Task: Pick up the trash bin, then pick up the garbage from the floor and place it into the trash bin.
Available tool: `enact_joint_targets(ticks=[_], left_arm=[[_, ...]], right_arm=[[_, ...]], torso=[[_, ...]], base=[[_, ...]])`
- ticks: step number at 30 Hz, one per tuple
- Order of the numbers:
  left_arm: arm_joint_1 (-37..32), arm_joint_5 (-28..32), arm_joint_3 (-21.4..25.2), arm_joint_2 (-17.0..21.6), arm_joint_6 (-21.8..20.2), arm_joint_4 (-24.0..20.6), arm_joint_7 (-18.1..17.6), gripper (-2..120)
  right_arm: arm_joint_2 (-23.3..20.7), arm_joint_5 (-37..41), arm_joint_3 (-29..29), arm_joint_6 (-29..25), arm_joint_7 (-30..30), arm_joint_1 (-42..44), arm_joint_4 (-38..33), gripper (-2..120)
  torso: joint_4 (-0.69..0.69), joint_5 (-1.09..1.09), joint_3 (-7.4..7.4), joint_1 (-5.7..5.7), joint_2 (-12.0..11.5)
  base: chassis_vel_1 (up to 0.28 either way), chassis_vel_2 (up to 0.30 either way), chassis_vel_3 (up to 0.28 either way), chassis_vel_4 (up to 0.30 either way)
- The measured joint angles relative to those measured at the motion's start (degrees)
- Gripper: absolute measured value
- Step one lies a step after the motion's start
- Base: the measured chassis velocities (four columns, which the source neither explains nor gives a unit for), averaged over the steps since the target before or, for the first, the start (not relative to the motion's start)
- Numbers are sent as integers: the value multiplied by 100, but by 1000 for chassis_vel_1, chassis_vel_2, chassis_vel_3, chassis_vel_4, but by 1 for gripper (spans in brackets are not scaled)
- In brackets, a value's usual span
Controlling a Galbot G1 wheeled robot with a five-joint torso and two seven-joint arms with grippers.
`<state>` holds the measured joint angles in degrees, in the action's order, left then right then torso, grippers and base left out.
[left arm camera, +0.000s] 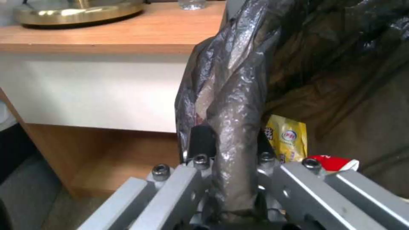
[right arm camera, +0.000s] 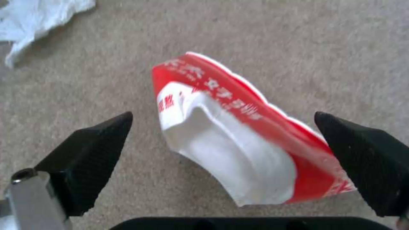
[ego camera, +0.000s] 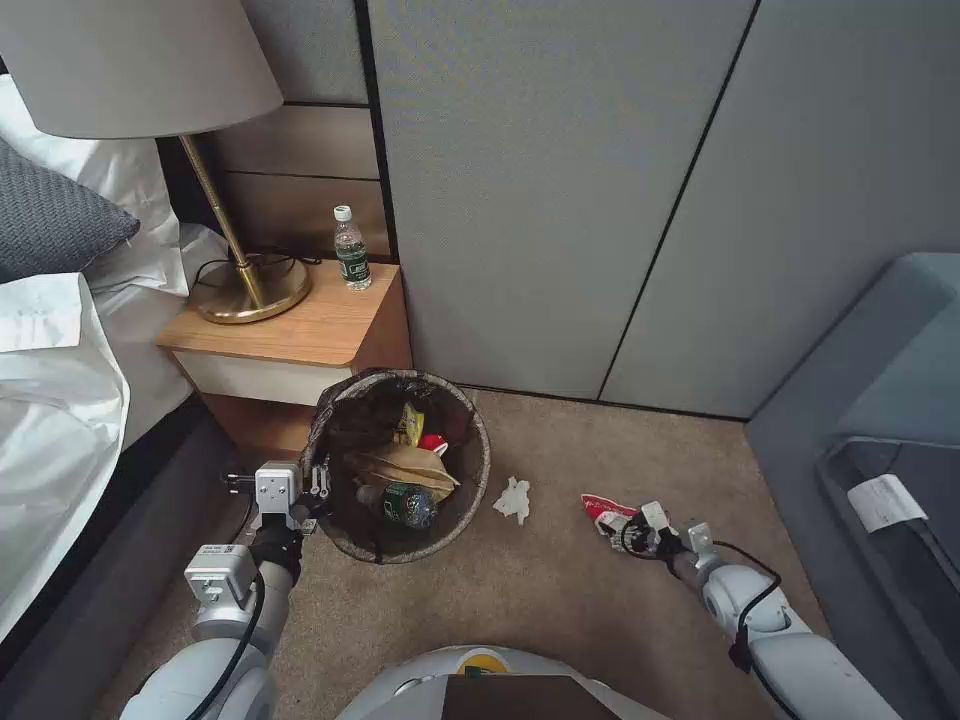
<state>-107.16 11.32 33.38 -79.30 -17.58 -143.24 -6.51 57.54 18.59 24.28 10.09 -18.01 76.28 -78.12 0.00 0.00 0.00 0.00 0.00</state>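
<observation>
1. Bedroom corner, tan carpet (ego camera: 560,600), grey wall panels behind; wooden nightstand (ego camera: 300,330) w/ brass lamp (ego camera: 240,290) and water bottle (ego camera: 351,248), bed at the robot's left.
2. Trash bin (ego camera: 400,465) sits just in front of the nightstand, dark crinkly liner bag folded over its rim. Left gripper (ego camera: 318,490) is clamped on that rim, pinching glossy bag film and bin wall together, likely to keep the bin steady and near for drop-offs.
3. Inside: yellow snack wrapper (left arm camera: 289,137), brown paper bag (ego camera: 405,465), green-label bottle (ego camera: 408,505), a bit of red.
4. Right gripper (right arm camera: 226,150) is low over the carpet, black textured fingers (right arm camera: 85,156) spread wide on either side of a crushed red-and-white paper cup (right arm camera: 238,143), not yet touching.
5. Soft white tissue (ego camera: 513,498) lies between bin and cup, apart from both.
</observation>
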Motion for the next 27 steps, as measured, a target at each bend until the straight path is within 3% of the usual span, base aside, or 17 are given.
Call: enact_joint_targets(ticks=[14,21,23,25,27], left_arm=[[0,-3,0,5,7,0,-3,3],[2,-5,0,2,12,0,-5,3],[2,-5,0,2,13,0,-5,3],[6,-6,-6,1,16,0,-6,3],[7,-6,-9,1,16,0,-7,3]], right_arm=[[147,-187,-106,-71,-15,-167,338,100],[175,-207,-135,-91,-3,-207,361,72],[178,-209,-137,-92,1,-208,357,70],[191,-212,-138,-103,22,-207,343,58],[194,-212,-138,-108,30,-207,339,56]], torso=[[0,0,0,0,0],[0,0,0,0,0],[0,0,0,0,0],[0,0,0,0,0],[0,-1,0,0,0]], base=[[0,0,0,0],[0,0,0,0],[0,0,0,0],[0,0,0,0],[0,0,0,0]])
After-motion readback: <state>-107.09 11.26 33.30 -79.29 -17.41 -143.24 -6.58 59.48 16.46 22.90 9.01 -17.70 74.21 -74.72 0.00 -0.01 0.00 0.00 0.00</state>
